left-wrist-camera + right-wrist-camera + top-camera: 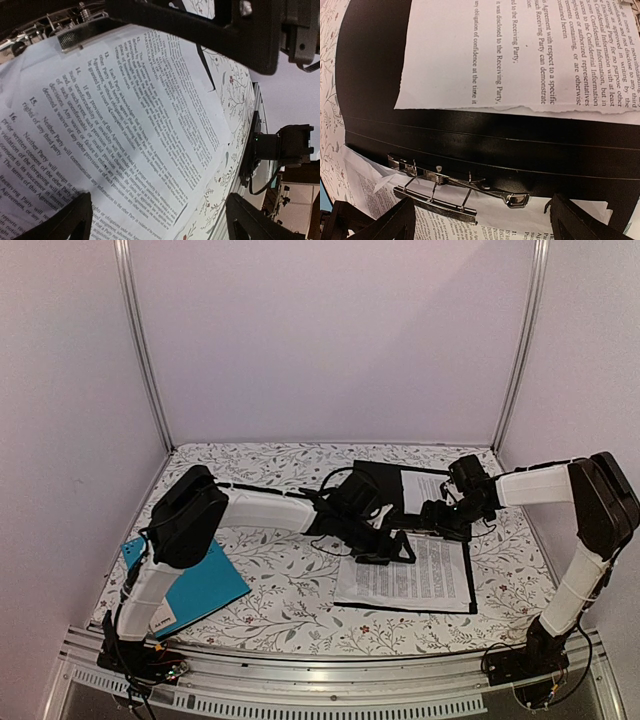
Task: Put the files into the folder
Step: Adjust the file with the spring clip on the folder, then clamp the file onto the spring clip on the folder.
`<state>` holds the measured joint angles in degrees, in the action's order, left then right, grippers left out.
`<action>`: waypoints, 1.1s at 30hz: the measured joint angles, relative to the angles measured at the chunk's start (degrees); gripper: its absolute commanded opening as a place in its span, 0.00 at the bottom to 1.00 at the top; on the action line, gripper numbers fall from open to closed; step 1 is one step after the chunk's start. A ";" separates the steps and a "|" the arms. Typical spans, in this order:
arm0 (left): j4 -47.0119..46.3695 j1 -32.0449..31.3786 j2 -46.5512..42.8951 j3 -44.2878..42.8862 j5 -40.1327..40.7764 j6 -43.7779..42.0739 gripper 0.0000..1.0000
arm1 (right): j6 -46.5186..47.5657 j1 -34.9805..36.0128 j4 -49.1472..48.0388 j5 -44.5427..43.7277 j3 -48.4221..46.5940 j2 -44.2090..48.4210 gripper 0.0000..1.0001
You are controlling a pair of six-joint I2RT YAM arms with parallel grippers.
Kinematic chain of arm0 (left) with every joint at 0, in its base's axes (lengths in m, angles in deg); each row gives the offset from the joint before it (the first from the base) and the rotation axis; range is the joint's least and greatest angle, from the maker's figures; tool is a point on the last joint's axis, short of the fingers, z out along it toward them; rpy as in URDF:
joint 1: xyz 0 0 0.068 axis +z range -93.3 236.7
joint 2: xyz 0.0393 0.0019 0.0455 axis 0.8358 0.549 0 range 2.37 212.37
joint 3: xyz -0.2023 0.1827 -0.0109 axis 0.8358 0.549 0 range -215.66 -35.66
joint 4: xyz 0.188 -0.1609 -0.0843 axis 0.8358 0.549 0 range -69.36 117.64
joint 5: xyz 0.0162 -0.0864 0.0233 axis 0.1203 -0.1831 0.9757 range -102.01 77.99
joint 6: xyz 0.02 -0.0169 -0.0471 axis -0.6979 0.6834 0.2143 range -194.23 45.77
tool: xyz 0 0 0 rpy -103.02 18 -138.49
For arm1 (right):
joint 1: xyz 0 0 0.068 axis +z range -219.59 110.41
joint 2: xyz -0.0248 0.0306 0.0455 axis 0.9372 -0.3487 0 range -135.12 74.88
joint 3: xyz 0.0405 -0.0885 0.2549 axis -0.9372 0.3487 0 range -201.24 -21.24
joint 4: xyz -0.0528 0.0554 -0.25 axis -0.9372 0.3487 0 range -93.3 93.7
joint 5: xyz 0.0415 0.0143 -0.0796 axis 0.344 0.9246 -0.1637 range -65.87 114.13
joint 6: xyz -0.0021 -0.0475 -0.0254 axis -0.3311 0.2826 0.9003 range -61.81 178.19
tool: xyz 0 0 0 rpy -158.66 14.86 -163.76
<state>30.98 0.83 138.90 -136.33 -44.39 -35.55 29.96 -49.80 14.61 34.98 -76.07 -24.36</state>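
Folder: a large flat black rectangular folder (380, 472) lies open on the floral-patterned tabletop (260, 465), with its spine crease running across the middle.
Clip: a silver metal clip (455, 192) is fixed inside the black folder, just beside the spine crease on the near half. Its bar appears raised on thin wire arms.
Files: white paper sheets densely printed with black text (420, 580) lie flat on the near half of the black folder, their top edge up against the clip. Whether the bar presses on them cannot be told. One more printed sheet with a ragged lower edge lies on the far half.
Left gripper: the left gripper (157, 212) hangs over the sheets on the near half of the black folder, close to the clip. Its fingers are spread wide with nothing between them.
Right gripper: the right gripper (480, 210) hangs above the spine crease of the black folder, facing the clip. Its fingers are also spread wide and hold nothing.
Other folder: a teal-blue flat folder (205, 585) lies on the tabletop well to the left of the black folder, partly under the left arm.
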 measured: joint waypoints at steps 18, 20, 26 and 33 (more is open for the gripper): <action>0.09 -0.11 0.63 -0.90 -0.22 0.42 0.93 | -0.02 0.00 -2.40 2.40 -0.04 0.00 0.92; 0.07 -0.11 0.70 -0.98 -0.24 0.42 0.93 | -0.02 0.00 -2.56 2.64 -0.07 0.00 0.92; 0.11 -0.11 0.76 -1.11 -0.26 0.42 0.93 | -0.02 0.00 -2.75 3.08 -0.11 -0.37 0.92; 0.11 -0.11 0.76 -1.09 -0.22 0.44 0.93 | -0.22 0.00 -3.13 3.50 -0.11 -0.44 0.91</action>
<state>31.09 0.72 139.67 -137.42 -44.61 -35.12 29.74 -49.80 11.49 38.48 -76.18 -24.80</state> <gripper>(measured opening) 0.930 0.914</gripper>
